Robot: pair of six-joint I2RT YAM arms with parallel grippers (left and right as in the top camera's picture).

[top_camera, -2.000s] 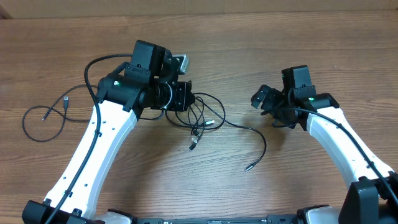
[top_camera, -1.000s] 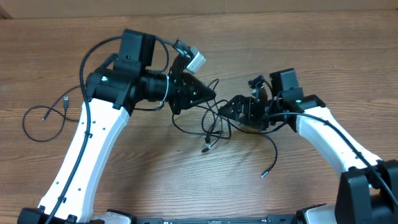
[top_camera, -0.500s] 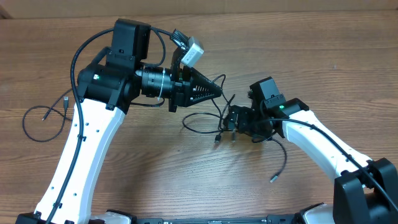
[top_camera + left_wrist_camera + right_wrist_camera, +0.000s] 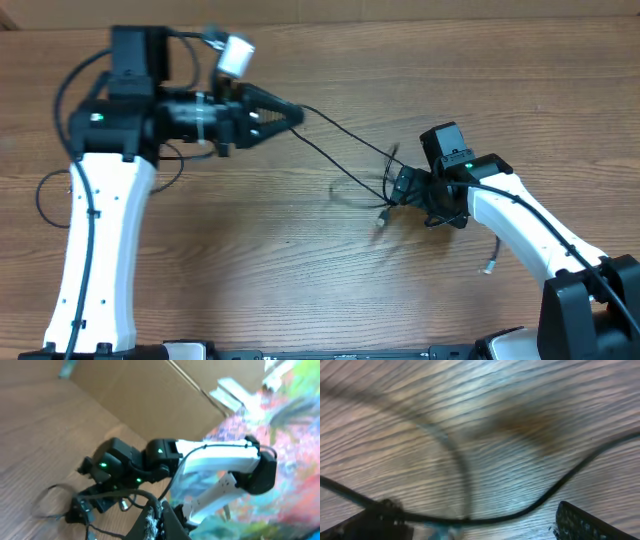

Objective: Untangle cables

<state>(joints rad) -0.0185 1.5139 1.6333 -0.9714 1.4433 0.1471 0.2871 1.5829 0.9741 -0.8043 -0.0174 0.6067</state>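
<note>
Cables (image 4: pixel 388 185) thin blk, taut straight span, wood-grain tbl (image 4: pixel 250 270)

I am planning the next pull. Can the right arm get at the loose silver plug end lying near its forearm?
Probably yes. The plug end lies on the table with nothing over it, and the right claw is open, though it must turn back toward itself.

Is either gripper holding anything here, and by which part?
The left gripper is shut on a thin black cable, apparently mid-cord rather than at a plug. The right gripper is open over the tangle, holding nothing.
</note>
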